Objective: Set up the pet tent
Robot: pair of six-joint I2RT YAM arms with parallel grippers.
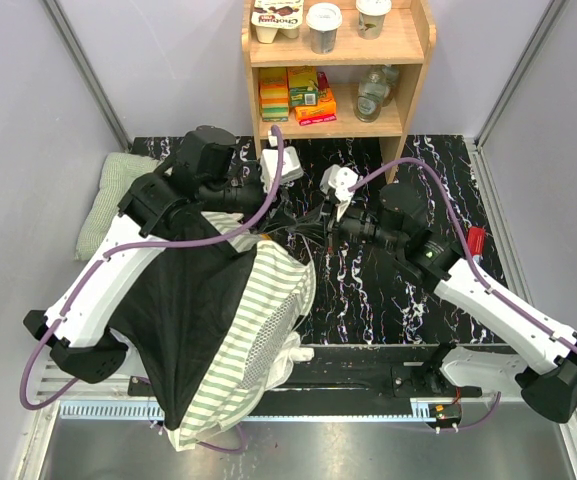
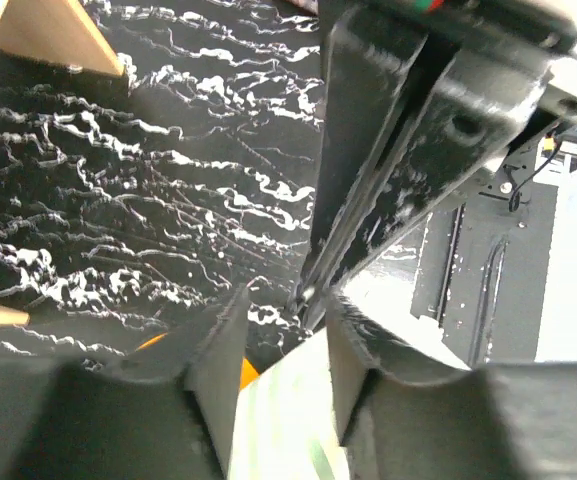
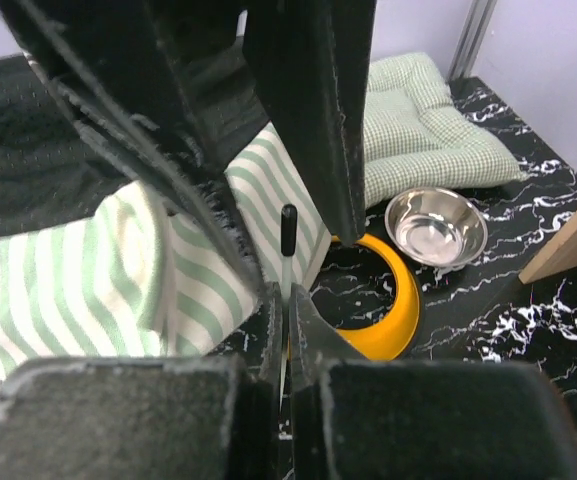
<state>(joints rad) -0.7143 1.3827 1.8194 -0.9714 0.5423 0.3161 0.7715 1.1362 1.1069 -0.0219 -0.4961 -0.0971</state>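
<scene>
The pet tent [image 1: 208, 300] lies beneath my left arm, dark underside up and green-and-white stripes trailing toward the near edge. My left gripper [image 1: 286, 216] is partly open over a fold of its striped fabric [image 2: 278, 410], which fills the gap between the fingers [image 2: 218, 340]. My right gripper [image 1: 318, 215] meets it tip to tip and is shut on a thin white pole [image 3: 287, 262] with a black end cap, right beside the striped fabric [image 3: 68, 270]. In the left wrist view the right gripper's closed fingers [image 2: 388, 150] loom just ahead of my left gripper [image 2: 283, 300].
A yellow bowl holder [image 3: 398, 310] and a steel bowl [image 3: 436, 225] sit on the black marble table [image 1: 418, 290] under the grippers. A green quilted cushion [image 1: 108, 195] lies far left. A wooden shelf [image 1: 338, 60] with boxes and jars stands at the back.
</scene>
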